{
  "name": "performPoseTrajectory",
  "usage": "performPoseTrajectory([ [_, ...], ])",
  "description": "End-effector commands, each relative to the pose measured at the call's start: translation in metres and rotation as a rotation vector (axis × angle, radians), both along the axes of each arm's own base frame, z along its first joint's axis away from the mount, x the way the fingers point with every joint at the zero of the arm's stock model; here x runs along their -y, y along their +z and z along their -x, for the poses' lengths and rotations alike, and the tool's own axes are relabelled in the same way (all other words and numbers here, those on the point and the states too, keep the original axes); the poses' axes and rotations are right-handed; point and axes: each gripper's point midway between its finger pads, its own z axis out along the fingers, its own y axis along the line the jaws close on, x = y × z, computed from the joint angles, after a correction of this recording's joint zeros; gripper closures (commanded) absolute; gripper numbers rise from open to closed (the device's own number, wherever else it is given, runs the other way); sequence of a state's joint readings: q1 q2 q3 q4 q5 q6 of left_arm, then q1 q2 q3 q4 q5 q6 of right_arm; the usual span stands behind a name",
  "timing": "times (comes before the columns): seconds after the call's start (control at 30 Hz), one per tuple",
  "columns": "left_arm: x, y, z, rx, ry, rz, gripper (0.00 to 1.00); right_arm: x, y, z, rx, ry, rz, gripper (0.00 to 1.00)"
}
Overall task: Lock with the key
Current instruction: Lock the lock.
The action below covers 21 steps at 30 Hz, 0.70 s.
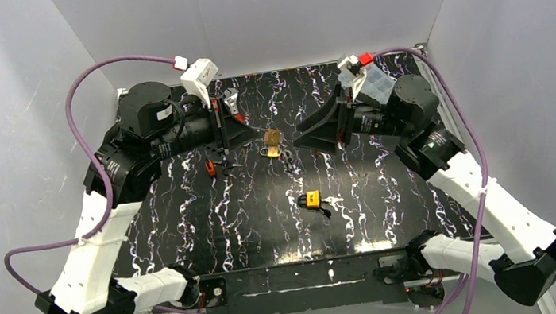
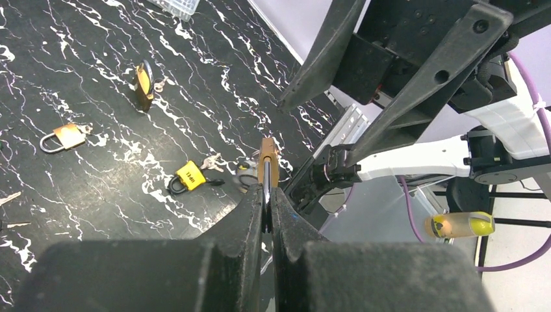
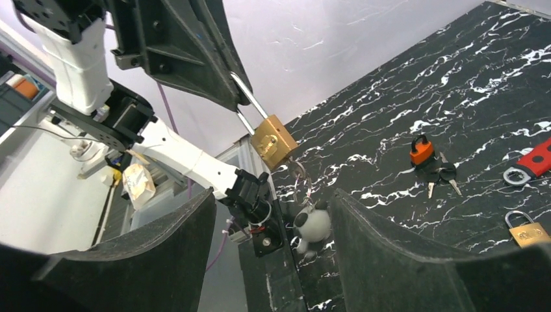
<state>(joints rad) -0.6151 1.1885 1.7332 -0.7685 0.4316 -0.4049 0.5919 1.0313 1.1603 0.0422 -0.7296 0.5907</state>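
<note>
Left gripper (image 2: 266, 198) clamping tight on shackle of brass padlock (image 3: 273, 142), holding it in air above black marbled table (image 1: 391, 191), padlock body hanging tilted. Key ring (image 3: 300, 181) dangling from padlock's underside. Right gripper (image 3: 273, 198) standing with fingers spread wide, gripping nothing, facing brass padlock at close range. Yellow padlock (image 1: 312, 198) lying with keys near table middle. Orange padlock (image 3: 421, 149) lying with keys farther off.

Brass padlock (image 3: 273, 142) hangs by its shackle from left pincer (image 3: 234, 97), upper centre of frame. Right pincer (image 3: 269, 203) fingers spread wide below it.
</note>
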Motion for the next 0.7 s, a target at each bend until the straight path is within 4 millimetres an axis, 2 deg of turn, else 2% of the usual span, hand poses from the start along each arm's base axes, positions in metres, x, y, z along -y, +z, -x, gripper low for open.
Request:
performPoseTrajectory([
  [0.0, 0.0, 0.02, 0.007, 0.027, -0.022, 0.044, 1.0, -0.005, 0.0, -0.006, 0.08, -0.052, 0.018, 0.29],
  [0.2, 0.003, 0.022, 0.008, 0.018, -0.034, 0.051, 1.0, -0.021, -0.007, -0.007, 0.116, -0.056, 0.075, 0.29],
  [0.43, 0.004, 0.024, 0.009, 0.017, -0.045, 0.052, 1.0, -0.026, -0.012, -0.012, 0.123, -0.074, 0.092, 0.41],
  [0.5, 0.004, 0.024, 0.008, 0.017, -0.045, 0.052, 1.0, -0.026, -0.011, -0.012, 0.124, -0.075, 0.092, 0.49],
  [0.57, 0.004, 0.024, 0.008, 0.014, -0.046, 0.051, 1.0, -0.026, -0.012, -0.013, 0.122, -0.079, 0.095, 0.64],
  [0.67, 0.005, 0.024, 0.008, 0.012, -0.05, 0.052, 1.0, -0.026, -0.011, -0.013, 0.122, -0.079, 0.095, 0.79],
])
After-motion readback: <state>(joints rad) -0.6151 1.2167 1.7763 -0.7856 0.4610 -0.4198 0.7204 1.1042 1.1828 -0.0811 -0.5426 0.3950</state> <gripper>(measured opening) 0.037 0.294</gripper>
